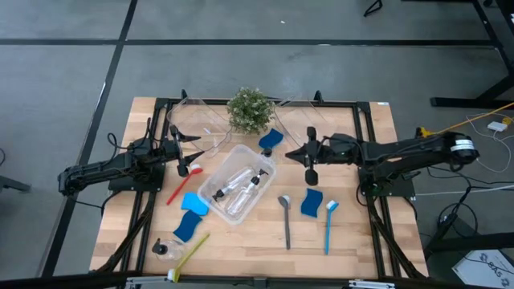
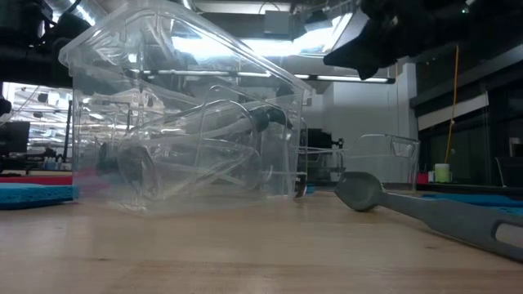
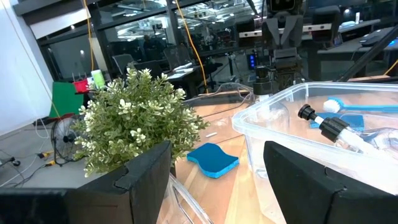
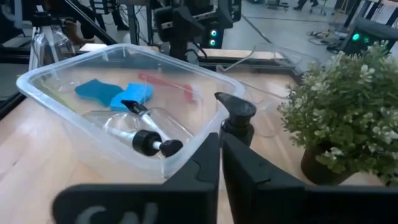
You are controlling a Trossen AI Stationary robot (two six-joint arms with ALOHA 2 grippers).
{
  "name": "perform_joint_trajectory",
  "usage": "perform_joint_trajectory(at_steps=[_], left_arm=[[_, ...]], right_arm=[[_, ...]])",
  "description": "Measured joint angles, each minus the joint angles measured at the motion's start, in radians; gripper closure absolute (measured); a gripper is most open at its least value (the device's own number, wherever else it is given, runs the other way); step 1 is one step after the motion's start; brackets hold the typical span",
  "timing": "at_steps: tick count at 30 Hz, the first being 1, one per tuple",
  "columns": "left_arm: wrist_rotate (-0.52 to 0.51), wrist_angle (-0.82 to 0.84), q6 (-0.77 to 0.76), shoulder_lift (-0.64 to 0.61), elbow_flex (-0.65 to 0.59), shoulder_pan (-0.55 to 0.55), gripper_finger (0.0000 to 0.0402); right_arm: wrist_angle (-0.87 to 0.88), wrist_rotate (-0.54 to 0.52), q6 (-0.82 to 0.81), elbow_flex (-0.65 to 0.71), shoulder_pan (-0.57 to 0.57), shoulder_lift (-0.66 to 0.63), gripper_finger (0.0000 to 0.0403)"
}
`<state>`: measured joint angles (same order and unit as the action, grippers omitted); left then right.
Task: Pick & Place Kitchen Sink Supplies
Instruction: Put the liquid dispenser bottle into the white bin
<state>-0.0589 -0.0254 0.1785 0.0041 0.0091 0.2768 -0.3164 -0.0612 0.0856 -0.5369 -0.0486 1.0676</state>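
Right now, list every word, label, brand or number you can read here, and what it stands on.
None can be read.
The pump bottles in the clear bin show no legible label.
Papers on the floor carry marks too small to read.

blue sponges (image 1: pixel 312 202), red brush (image 1: pixel 182 184), grey brush (image 1: pixel 286 218), green plant (image 1: pixel 248 109)

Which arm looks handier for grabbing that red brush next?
The left, probably: its open left gripper sits right beside the red brush, while the shut right gripper is across the clear bin.
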Motion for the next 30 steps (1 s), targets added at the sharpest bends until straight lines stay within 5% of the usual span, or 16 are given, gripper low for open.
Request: perform_joint_trajectory(at_steps=[9, 16, 30], left_arm=[[0.0, 0.0, 0.0, 0.0, 0.0, 0.0, 0.0151], [0.0, 0.0, 0.0, 0.0, 0.0, 0.0, 0.0151], [0.0, 0.0, 0.0, 0.0, 0.0, 0.0, 0.0151]], right_arm=[[-0.188, -0.005, -0.005, 0.0, 0.0, 0.154, 0.0252], [-0.301, -0.157, -0.02, 0.0, -0.003, 0.238, 0.016], [-0.357, -0.137, -0.082, -0.001, -0.021, 0.324, 0.0125]])
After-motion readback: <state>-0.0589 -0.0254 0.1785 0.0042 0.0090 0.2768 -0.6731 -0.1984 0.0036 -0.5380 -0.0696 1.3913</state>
